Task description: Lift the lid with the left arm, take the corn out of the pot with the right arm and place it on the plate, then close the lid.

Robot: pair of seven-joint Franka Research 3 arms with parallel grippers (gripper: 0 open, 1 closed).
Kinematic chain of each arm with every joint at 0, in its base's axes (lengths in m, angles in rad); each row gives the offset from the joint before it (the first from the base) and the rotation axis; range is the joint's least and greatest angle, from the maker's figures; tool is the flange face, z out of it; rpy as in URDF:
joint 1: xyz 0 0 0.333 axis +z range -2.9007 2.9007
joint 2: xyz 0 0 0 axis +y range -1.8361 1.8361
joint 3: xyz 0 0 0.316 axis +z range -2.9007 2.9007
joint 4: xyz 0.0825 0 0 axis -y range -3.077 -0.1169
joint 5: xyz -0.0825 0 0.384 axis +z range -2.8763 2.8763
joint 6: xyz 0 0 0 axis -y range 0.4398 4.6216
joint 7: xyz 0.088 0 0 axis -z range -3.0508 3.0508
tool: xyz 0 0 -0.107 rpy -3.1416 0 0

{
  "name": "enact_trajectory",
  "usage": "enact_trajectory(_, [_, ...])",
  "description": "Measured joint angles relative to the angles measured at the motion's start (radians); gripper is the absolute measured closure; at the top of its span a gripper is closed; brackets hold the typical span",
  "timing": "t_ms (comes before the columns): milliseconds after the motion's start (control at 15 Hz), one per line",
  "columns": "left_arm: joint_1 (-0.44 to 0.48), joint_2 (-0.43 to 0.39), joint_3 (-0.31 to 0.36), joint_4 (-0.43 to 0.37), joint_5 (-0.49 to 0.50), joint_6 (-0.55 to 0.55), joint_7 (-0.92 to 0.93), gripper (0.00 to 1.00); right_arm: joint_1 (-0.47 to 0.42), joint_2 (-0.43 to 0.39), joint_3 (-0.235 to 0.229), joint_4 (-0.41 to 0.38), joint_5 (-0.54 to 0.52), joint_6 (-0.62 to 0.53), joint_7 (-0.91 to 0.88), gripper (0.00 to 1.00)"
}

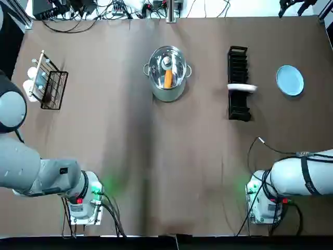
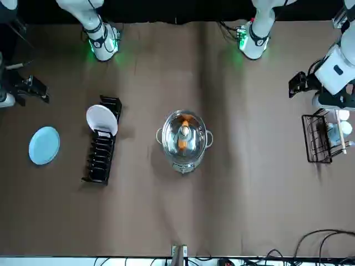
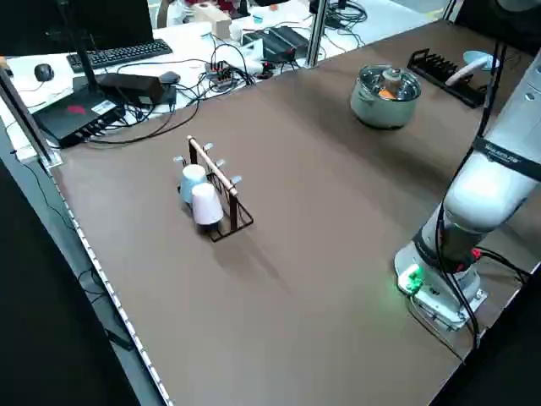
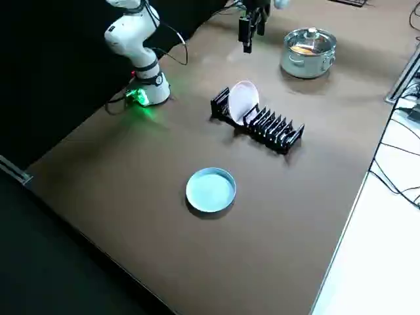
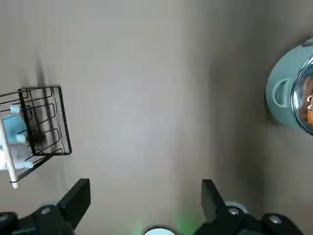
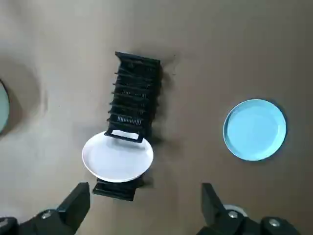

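A steel pot (image 1: pixel 167 83) stands at the far middle of the table, and its glass lid (image 1: pixel 166 62) is on it. Through the glass I see the orange corn (image 1: pixel 168 78) inside. The light blue plate (image 1: pixel 290 80) lies flat at the far right. My left gripper (image 5: pixel 144 196) hangs high over the near left of the table, open and holding nothing, with the pot (image 5: pixel 293 93) off to one side. My right gripper (image 6: pixel 144 198) is also open and holding nothing, high above the dish rack, with the blue plate (image 6: pixel 254 129) in its view.
A black dish rack (image 1: pixel 238 88) holding one white plate (image 1: pixel 242 87) stands between the pot and the blue plate. A wire cup rack (image 1: pixel 48 82) with cups sits at the far left. Cables run along the table's far edge.
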Motion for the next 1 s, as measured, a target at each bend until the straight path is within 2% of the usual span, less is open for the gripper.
enact_trajectory(533, [-0.025,0.010,-0.014,-0.007,-0.001,-0.011,-0.037,0.00,0.009,0.000,0.014,-0.001,-0.001,-0.021,-0.007,0.00])
enact_trajectory(800, [-0.181,0.118,-0.048,-0.030,-0.025,-0.010,-0.212,0.00,0.030,0.000,0.015,-0.001,-0.001,-0.024,-0.007,0.00])
enact_trajectory(1000, [-0.327,0.234,-0.053,-0.028,-0.027,0.076,-0.433,0.00,0.031,0.000,0.014,-0.002,0.000,-0.039,-0.007,0.00])
